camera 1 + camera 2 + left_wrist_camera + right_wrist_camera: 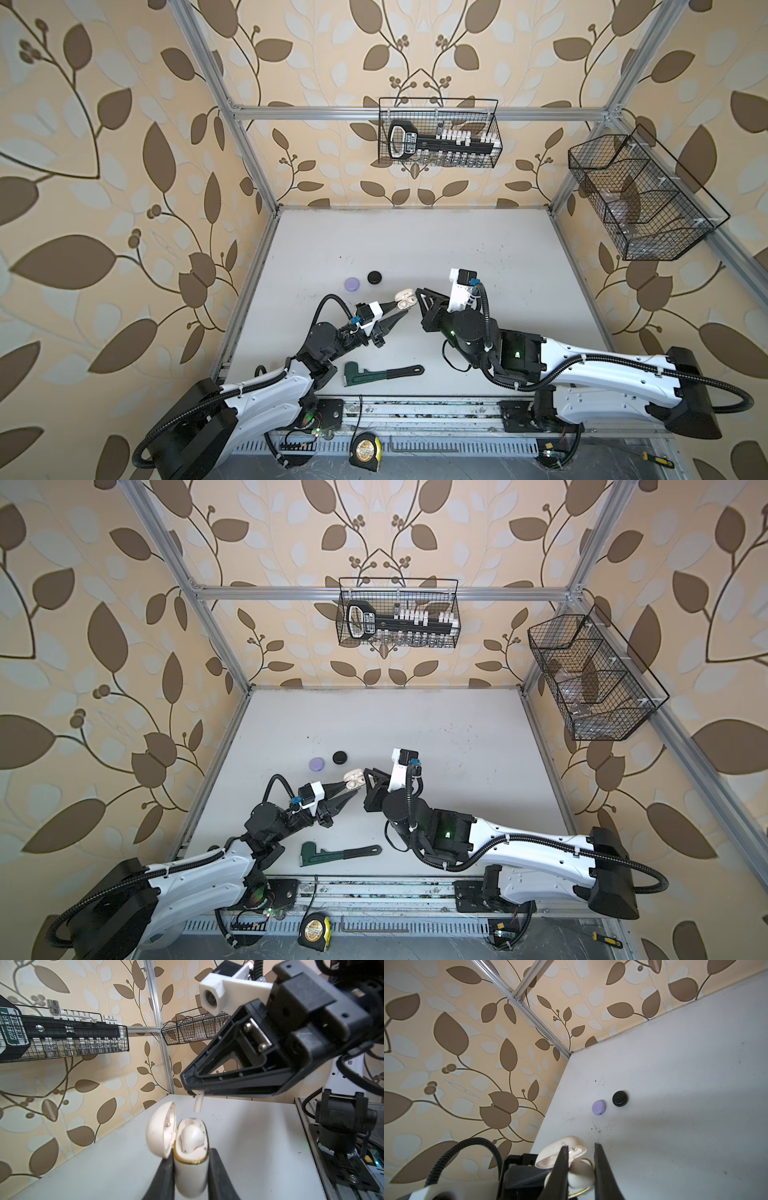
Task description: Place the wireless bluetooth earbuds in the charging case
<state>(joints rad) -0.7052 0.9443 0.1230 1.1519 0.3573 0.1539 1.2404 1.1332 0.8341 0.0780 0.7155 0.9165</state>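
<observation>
My left gripper (402,308) (191,1157) is shut on the white charging case (191,1174) (405,303) and holds it above the table with its lid (161,1128) swung open. One white earbud (192,1136) sits in a socket of the case. My right gripper (419,291) (580,1146) is shut on a second white earbud (580,1174). In the left wrist view its stem (197,1103) hangs down from the right gripper's tip (189,1086), a little above the open case and apart from it. Both top views show the two grippers tip to tip (366,771).
A shut lilac case (352,284) (598,1107) and a shut black case (375,277) (620,1098) lie on the white table, left of the grippers. A green pipe wrench (374,372) lies near the front edge. Wire baskets (438,133) (636,199) hang on the walls.
</observation>
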